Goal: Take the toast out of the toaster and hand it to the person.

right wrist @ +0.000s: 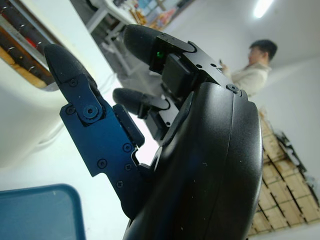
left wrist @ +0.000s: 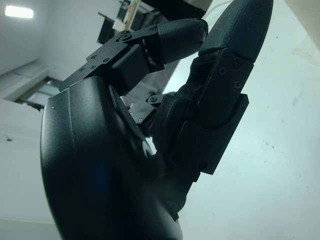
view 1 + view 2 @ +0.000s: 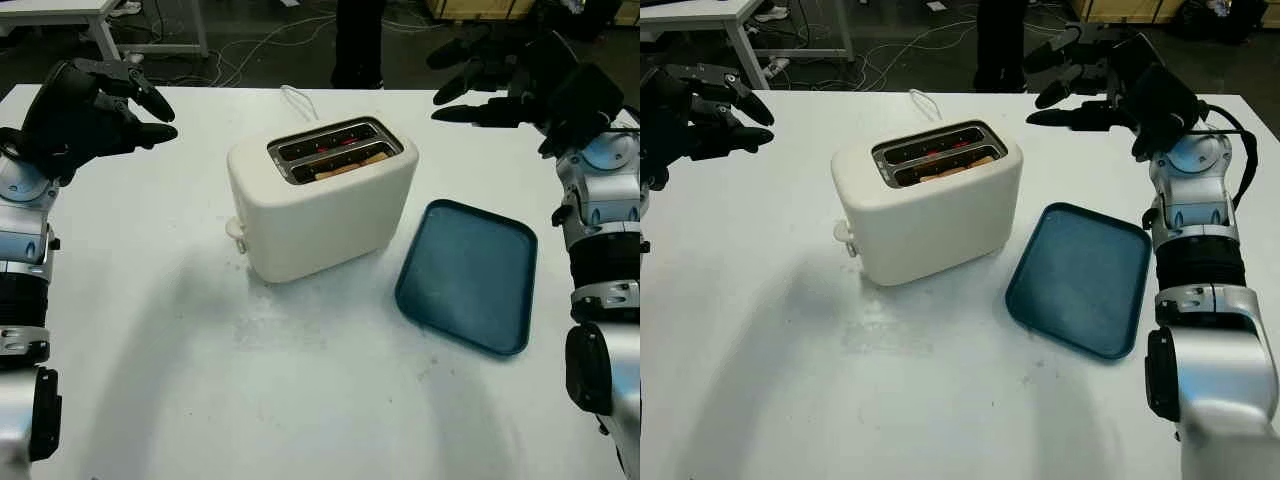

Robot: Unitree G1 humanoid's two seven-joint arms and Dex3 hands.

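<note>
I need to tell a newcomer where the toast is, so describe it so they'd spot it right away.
On the white table stands a cream toaster, left of a blue tray. The toast is the brown slice sunk in the toaster's nearer slot; the far slot shows only red glow.

You have a cream two-slot toaster (image 3: 320,200) standing upright at the centre of the frame, turned so its slots run from lower left to upper right. Its lever knob (image 3: 235,228) sticks out of the left end. A brown slice of toast (image 3: 345,165) sits down in the nearer slot, its top edge just below the metal rim; the farther slot shows reddish elements.
</note>
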